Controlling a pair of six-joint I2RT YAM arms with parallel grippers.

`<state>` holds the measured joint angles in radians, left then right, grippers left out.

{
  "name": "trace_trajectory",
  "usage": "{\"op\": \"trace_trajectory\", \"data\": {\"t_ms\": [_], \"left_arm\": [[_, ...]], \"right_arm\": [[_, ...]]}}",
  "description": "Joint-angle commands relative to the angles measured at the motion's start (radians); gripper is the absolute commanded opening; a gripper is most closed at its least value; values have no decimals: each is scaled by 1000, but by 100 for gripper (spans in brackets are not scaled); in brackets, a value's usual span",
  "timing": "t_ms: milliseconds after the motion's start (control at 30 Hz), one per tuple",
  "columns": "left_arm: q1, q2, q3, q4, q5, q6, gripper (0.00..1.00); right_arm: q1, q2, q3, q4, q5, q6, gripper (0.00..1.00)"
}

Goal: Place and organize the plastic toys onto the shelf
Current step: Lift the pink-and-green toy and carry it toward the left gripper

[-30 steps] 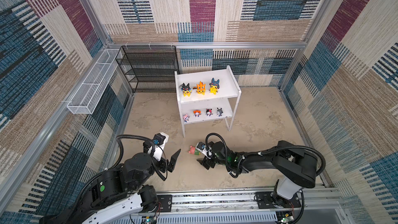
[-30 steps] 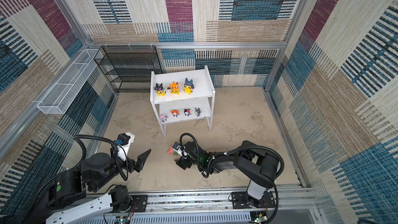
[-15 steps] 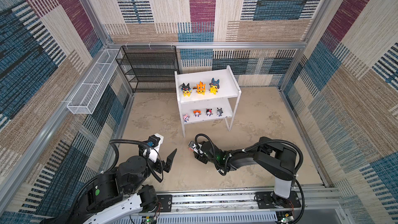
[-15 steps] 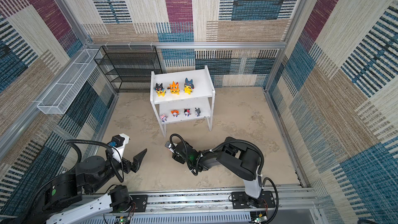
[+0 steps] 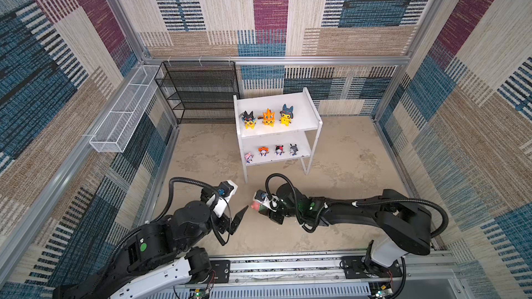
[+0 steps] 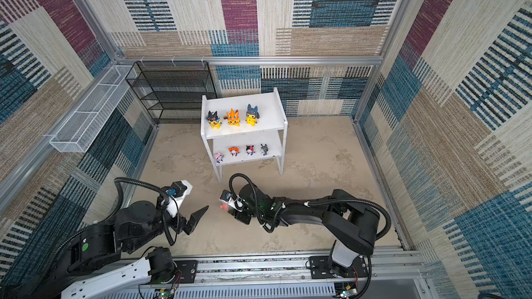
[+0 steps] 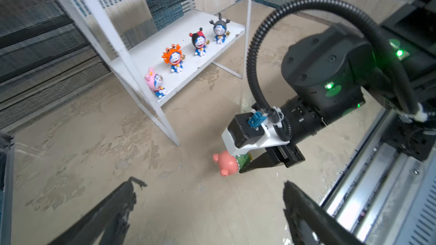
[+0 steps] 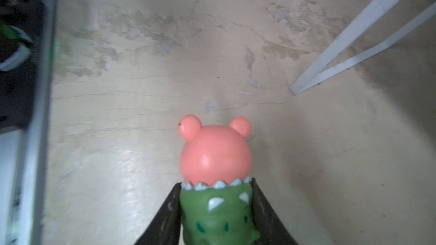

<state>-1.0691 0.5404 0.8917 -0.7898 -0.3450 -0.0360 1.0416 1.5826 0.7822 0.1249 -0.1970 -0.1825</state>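
Shelf (image 5: pixel 305 110): seven toys (image 5: pixel 268 117) (three, four); right gripper (image 8: pixel 214 186) pinches eighth toy (image 8: pixel 214 152), perhaps aloft; left gripper (image 7: pixel 211 182) spread

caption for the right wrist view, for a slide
Right claw gripping the pink-and-green toy by its green body, a white shelf leg nearby.

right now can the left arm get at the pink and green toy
Probably not cleanly. The left gripper is open and faces the pink-and-green toy across the floor, but the right gripper is shut on its green body, leaving only the pink head free to grab.
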Motion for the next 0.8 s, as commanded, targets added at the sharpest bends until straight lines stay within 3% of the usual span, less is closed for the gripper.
{"op": "trace_trajectory", "data": {"t_ms": [0, 200, 433, 567, 767], "left_arm": [[1, 46, 18, -1, 176, 89, 99], [0, 32, 9, 32, 355, 163, 99], [-10, 87, 22, 45, 594, 268, 99], [-40, 115, 20, 74, 612, 317, 99], [-111, 168, 14, 127, 566, 368, 99]], "right_arm": [[-26, -78, -41, -105, -308, 164, 35], [-132, -357, -202, -90, -564, 338, 35], [-224, -583, -322, 89, -831, 601, 37], [-280, -602, -382, 254, -937, 803, 36], [-284, -588, -358, 313, -976, 868, 36]]}}
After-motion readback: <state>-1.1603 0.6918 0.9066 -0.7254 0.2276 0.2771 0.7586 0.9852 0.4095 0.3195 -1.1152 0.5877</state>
